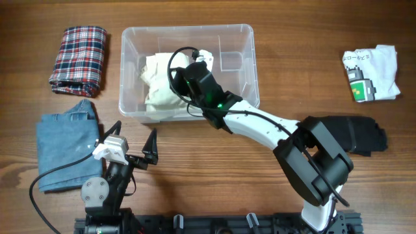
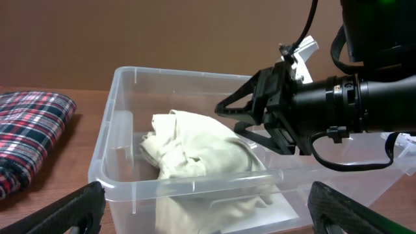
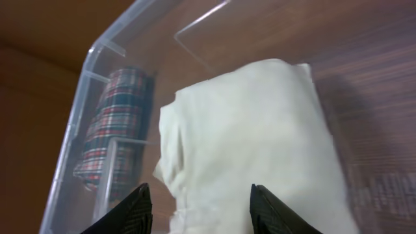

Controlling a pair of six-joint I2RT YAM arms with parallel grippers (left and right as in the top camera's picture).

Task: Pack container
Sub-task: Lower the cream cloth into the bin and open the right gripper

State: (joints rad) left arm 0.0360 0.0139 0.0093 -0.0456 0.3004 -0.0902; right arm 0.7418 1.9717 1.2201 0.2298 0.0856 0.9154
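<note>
The clear plastic container (image 1: 187, 28) stands at the table's upper middle. A folded cream garment (image 1: 158, 88) lies in its left half. My right gripper (image 1: 186, 67) is open inside the container, just above the cream garment (image 3: 253, 123), with its fingers (image 3: 201, 200) spread over the cloth. From the left wrist view the right gripper (image 2: 235, 116) hovers over the cream garment (image 2: 195, 143) behind the container's front rim (image 2: 195, 184). My left gripper (image 1: 135, 151) is open and empty in front of the container, its fingers (image 2: 208, 218) wide apart.
A plaid garment (image 1: 79, 60) lies left of the container, and a blue denim piece (image 1: 65, 142) below it. A white printed shirt (image 1: 372, 73) is at the far right, with a black garment (image 1: 361, 134) under it. The plaid cloth shows through the container wall (image 3: 114, 130).
</note>
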